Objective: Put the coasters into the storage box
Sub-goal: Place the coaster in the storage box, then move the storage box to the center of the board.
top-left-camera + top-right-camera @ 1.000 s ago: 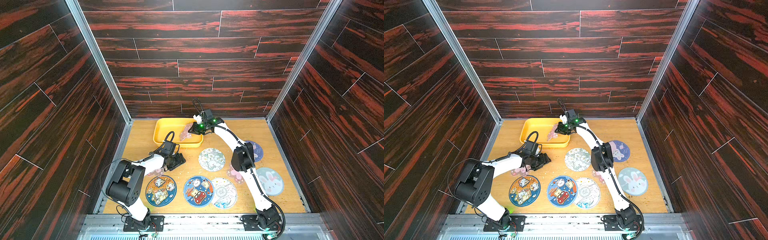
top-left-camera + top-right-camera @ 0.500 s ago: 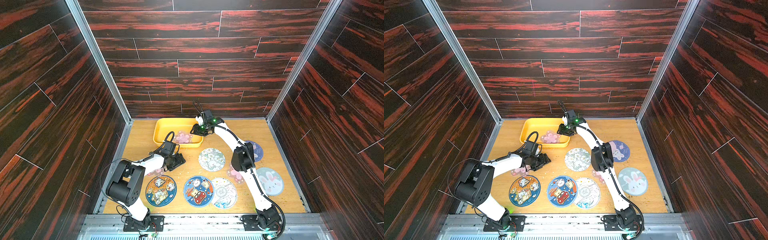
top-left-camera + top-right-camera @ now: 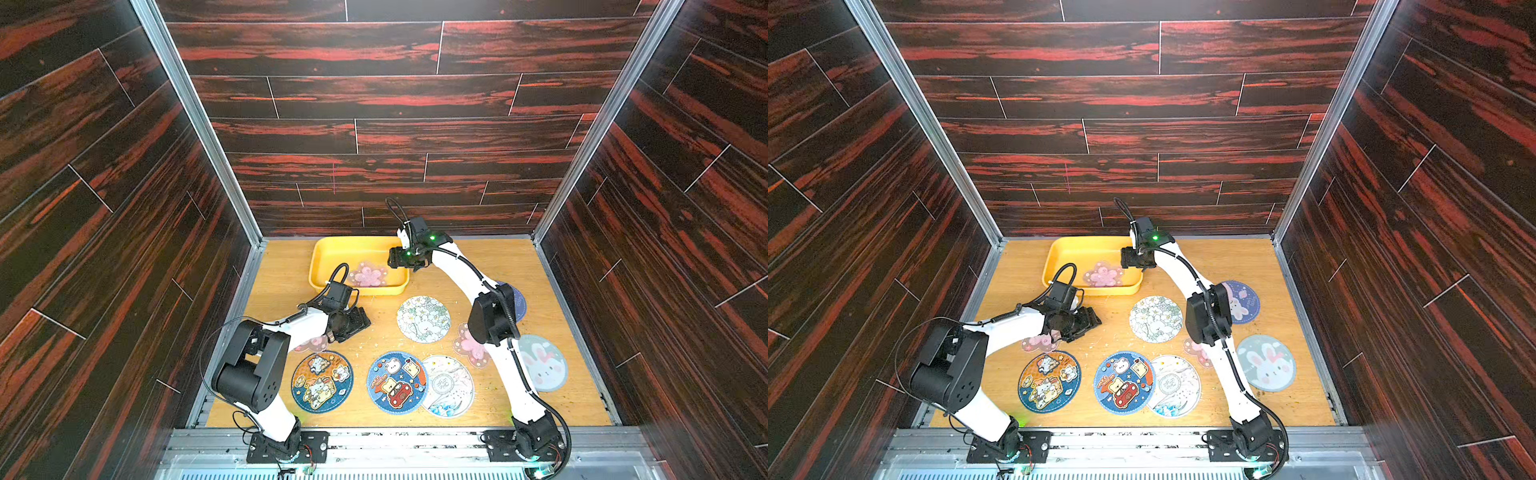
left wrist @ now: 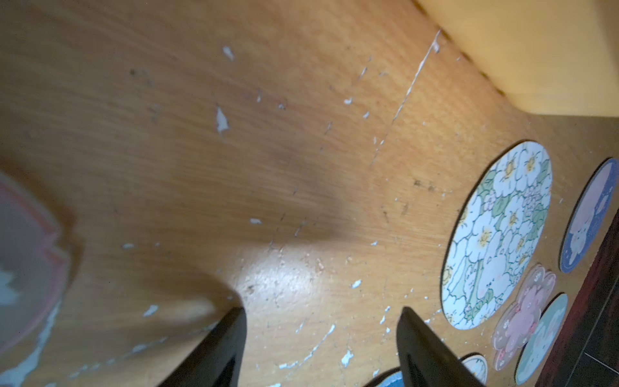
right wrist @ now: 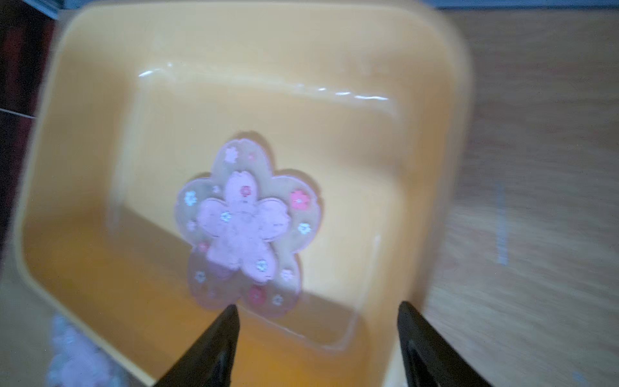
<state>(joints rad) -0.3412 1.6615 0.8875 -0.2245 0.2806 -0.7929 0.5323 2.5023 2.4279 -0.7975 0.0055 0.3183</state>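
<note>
One pink coaster (image 5: 246, 228) flat in box (image 5: 100, 100), mid-frame, just above right pincer (image 5: 318, 305), spread wide, gripping nothing. Left pincer (image 4: 321, 310) spread too, over table (image 4: 234, 150), at frame bottom.

One yellow storage box (image 3: 353, 249). Three pink blossom coasters (image 3: 368, 275): one lying inside the box, two outside it. Six round printed coasters (image 3: 423, 319), all outside the box. Nine coasters altogether. Two robot arms (image 3: 461, 270).
</note>
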